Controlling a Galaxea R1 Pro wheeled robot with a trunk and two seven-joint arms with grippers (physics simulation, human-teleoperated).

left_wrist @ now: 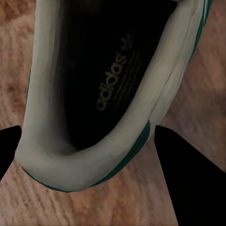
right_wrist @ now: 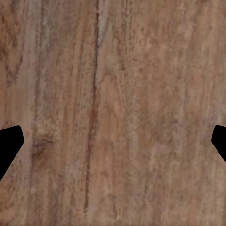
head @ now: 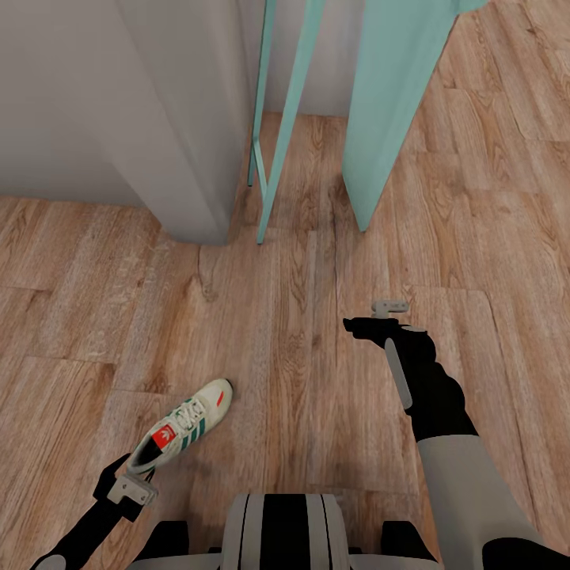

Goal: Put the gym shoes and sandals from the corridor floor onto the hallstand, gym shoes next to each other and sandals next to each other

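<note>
- One gym shoe held in the left gripper, low and left in the head view, toe pointing up-right, heel toward the robot; cream-white upper, green side stripes, red tongue label, red patch at the toe end.
- Left gripper right at the shoe's heel opening, pointing down at it.
- In the left wrist view, gym shoe seen from above the heel: dark insole with printed brand lettering, pale padded collar, green trim along the edge.
- Left gripper closed on the shoe there, one dark fingertip on each side of the heel collar, next to no gap between fingertip and shoe; clamped on the heel.
- Right gripper held out over bare planks, well apart from the shoe, to the right of centre in the head view.
- In the right wrist view, right gripper wide apart, just the dark fingertips at the frame edges, wood-grain corridor floor between them.
- Turquoise-framed furniture standing on the floor farther back, beside a pale grey panel.
</note>
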